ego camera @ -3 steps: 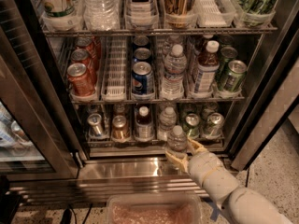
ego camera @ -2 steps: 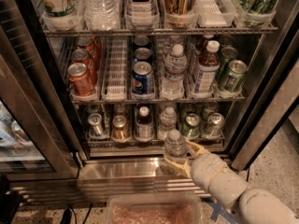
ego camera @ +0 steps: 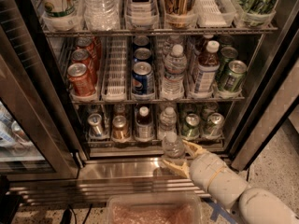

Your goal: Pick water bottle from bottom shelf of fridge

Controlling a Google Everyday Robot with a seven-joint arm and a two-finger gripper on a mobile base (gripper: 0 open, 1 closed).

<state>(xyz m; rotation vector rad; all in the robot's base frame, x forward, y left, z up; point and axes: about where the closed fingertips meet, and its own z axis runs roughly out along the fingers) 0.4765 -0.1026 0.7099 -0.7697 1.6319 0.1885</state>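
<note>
The fridge (ego camera: 264,73) stands open in the camera view. My gripper (ego camera: 181,157) is shut on the small clear water bottle (ego camera: 173,147) with a white cap. I hold it upright just in front of the bottom shelf (ego camera: 154,143), above the shiny steel base (ego camera: 117,171). One tan finger (ego camera: 195,148) shows at the bottle's right, the other (ego camera: 174,168) below it. My white arm (ego camera: 219,178) comes in from the lower right. A second similar clear bottle (ego camera: 167,120) still stands in the lane behind it.
The bottom shelf also holds several cans (ego camera: 96,124) and a dark-liquid bottle (ego camera: 144,120). The middle rack has red cans (ego camera: 81,78), Pepsi cans (ego camera: 142,77), taller bottles (ego camera: 174,69) and green cans (ego camera: 232,75). The glass door (ego camera: 32,106) hangs open at left. A clear bin (ego camera: 154,211) sits below.
The gripper has drawn the water bottle out of its lane and slightly up, from the shelf's front edge to a spot over the steel base. The rest has not moved.
</note>
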